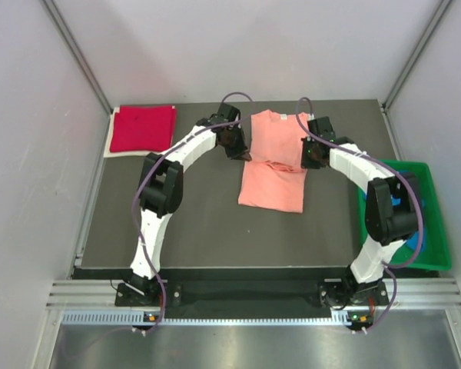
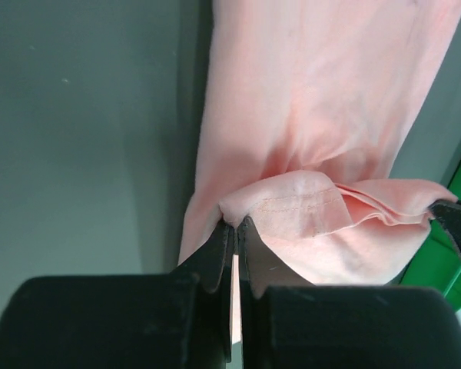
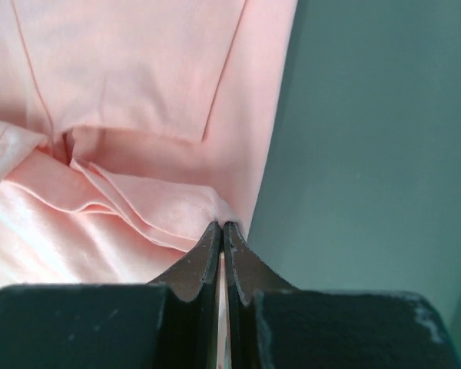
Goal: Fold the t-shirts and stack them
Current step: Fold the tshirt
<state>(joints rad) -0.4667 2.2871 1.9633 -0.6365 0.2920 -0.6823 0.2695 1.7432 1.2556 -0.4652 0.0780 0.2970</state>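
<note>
Left wrist shows left fingers (image 2: 213, 257) pinching salmon-pink t-shirt (image 2: 323, 115), its far end cropped.

Open tabletop (image 1: 200, 231) runs across the near half, between the left arm (image 1: 163, 188) and the right arm (image 1: 384, 207), up to the hem of the salmon-pink t-shirt (image 1: 273, 173). Both arms arch inward with jaws pinched shut on that shirt's side edges, barring its flanks. The crimson-red t-shirt (image 1: 142, 128) occupies the far left corner, with a bare lane between it and the left arm. The green tray (image 1: 443, 250) blocks the right edge, partly masked by the right arm.
</note>
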